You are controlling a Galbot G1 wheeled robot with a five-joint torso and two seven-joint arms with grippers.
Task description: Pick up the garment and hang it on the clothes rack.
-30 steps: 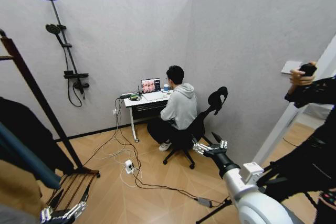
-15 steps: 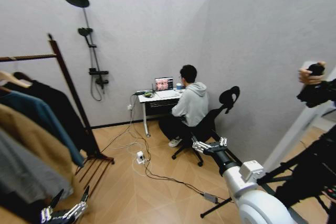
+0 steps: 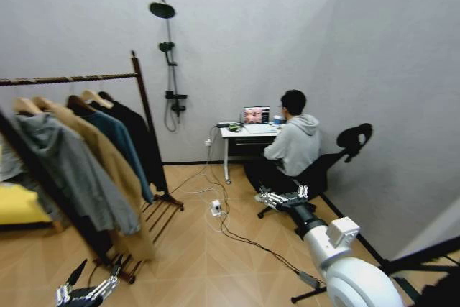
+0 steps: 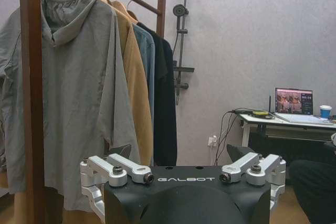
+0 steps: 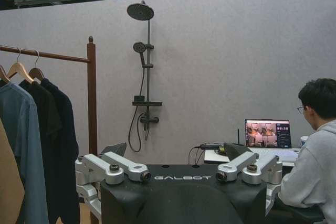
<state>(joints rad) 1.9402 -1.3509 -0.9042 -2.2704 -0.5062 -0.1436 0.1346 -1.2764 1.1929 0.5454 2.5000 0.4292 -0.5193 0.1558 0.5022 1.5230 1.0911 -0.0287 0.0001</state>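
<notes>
Black, the jacket (image 3: 140, 141) hangs last on the rack (image 3: 136, 77), which now sits further right in the head view since the camera swung left, while both the left pincer (image 3: 88, 291) and right pincer (image 3: 282, 195) hang open, empty.

Head view: high, looking forward and down across the room, clothes rack (image 3: 136, 106) at left. Left wrist view: low, close beside the rack, facing along its rail. Right wrist view: nearer the desk, facing the wall. All share the shower-head stand (image 3: 169, 62).
</notes>
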